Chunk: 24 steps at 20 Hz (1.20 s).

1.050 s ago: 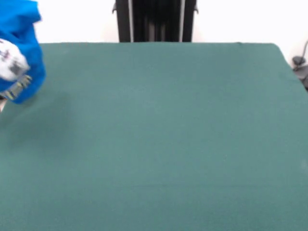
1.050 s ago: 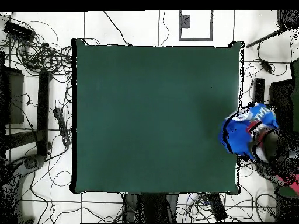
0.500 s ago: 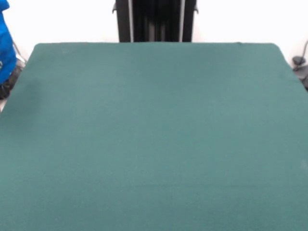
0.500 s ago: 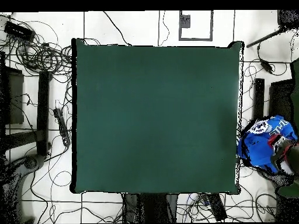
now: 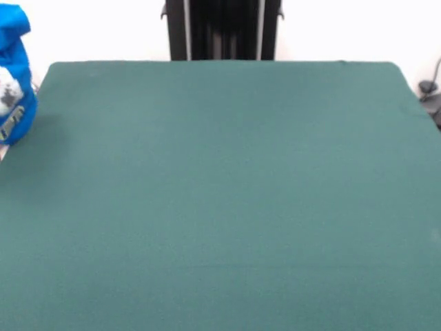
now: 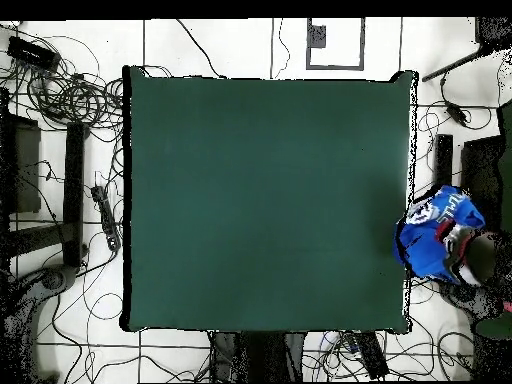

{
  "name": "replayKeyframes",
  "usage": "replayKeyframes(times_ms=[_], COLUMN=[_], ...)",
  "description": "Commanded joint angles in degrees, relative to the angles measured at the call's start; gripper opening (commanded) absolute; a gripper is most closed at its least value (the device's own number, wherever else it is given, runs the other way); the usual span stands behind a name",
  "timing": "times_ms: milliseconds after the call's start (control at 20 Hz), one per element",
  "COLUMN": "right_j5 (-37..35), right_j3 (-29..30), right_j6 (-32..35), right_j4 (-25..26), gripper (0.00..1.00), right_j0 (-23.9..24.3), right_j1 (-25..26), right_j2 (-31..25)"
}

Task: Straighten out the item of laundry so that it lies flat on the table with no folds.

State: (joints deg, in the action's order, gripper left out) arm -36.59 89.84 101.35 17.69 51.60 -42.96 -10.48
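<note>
Nothing of the straightening looks done. One blue T-shirt (image 6: pixel 436 238) hangs bunched just beyond the bench (image 6: pixel 265 200) edge, apparently held up at the overhead view's right side, though what holds it cannot be made out; from the front the T-shirt shows at the left edge. Placing it on the one green bench and smoothing every fold all remains. The claw cannot be made out clearly in either view, so its state cannot be told.
</note>
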Motion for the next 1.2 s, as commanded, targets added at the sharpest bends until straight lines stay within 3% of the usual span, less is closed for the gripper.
replayKeyframes(times_ms=[50,500,1200], right_j5=[3.69,11.0,14.67], right_j3=[7.29,9.74,11.79], right_j6=[-10.53,1.53,12.53], right_j4=[3.7,5.82,1.67], gripper=[0.0,0.0,0.0], right_j0=[-2.59,-7.28,-18.4], right_j1=[6.55,7.85,6.42], right_j2=[-12.24,-9.53,-2.52])
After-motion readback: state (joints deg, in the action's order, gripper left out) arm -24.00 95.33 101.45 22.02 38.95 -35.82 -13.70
